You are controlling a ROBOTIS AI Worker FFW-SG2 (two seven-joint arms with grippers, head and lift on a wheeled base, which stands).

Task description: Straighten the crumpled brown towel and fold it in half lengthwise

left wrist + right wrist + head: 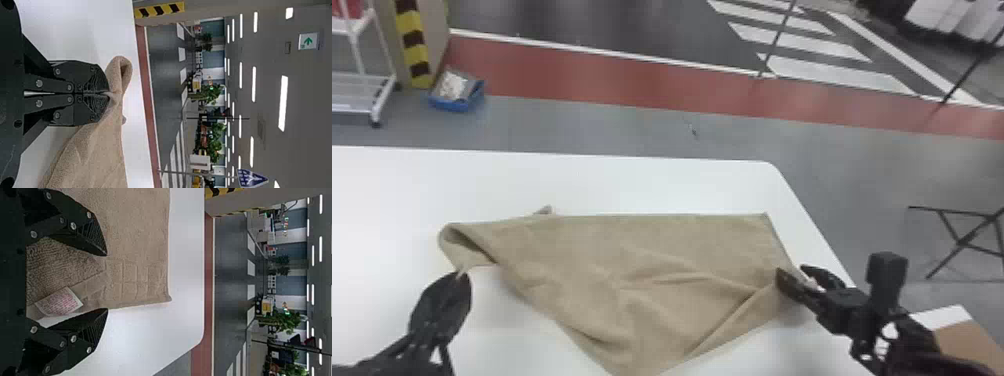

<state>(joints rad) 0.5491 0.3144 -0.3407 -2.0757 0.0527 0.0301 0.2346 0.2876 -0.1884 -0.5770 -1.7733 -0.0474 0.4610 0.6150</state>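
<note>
The brown towel (642, 270) lies partly spread on the white table, wrinkled, with a curled fold at its left end and its near part tapering toward the robot. At that left end my left gripper (463, 275) is shut on the towel's edge; in the left wrist view the left gripper (107, 94) pinches the brown towel (98, 156). My right gripper (794, 280) is at the towel's right edge. In the right wrist view the right gripper (107, 282) stands open, its fingers apart around the edge of the brown towel (133, 239), near a white label (60, 302).
The white table (652, 185) has its far edge beyond the towel and a slanting right edge close to my right arm. On the floor past it are a blue bin (457, 102) and a white rack (357, 95); a black folding stand (959, 242) is at the right.
</note>
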